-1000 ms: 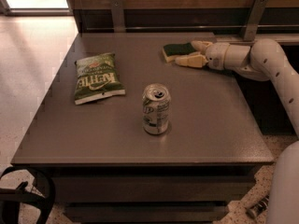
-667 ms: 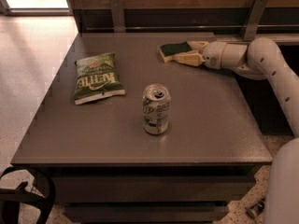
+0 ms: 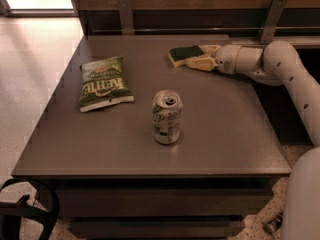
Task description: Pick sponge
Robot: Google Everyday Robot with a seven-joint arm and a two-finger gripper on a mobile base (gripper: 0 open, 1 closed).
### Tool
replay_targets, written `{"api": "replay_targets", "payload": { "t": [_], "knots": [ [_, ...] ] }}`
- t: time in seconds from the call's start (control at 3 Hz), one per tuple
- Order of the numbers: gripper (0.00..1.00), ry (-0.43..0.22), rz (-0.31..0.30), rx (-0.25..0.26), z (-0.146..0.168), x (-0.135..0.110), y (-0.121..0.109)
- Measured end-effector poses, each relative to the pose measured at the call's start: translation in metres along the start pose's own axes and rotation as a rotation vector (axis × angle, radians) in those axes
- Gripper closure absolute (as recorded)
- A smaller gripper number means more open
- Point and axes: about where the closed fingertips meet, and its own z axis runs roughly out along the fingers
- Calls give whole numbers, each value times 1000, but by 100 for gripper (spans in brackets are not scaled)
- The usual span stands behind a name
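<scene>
Little has moved over the last second: the sponge (image 3: 184,52) has slid a touch to the left, and the gripper (image 3: 196,55) has followed it. The can (image 3: 166,116) and the bag (image 3: 104,83) lie where they were. The sponge rests flat on the desk at far centre-right, green side up, with pale foam showing along its near edge. The gripper reaches in low from the right, level with the desk top. Its jaws stand apart around the sponge's right end — one lies along the near edge and touches it, the other sits at the far side. The arm (image 3: 280,66) bends away to the right, off the desk. The can stands upright near the middle, well apart from the sponge, and the bag lies flat to the left.
</scene>
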Motion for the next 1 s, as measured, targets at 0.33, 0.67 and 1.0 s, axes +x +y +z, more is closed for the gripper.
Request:
{"api": "replay_targets", "payload": {
  "t": [0.33,0.67,1.0],
  "knots": [
    [100,0,0,-1,0,0,0],
    [100,4,-25,26,-13,-21,0],
    [100,7,-65,61,-31,-46,1]
  ]
}}
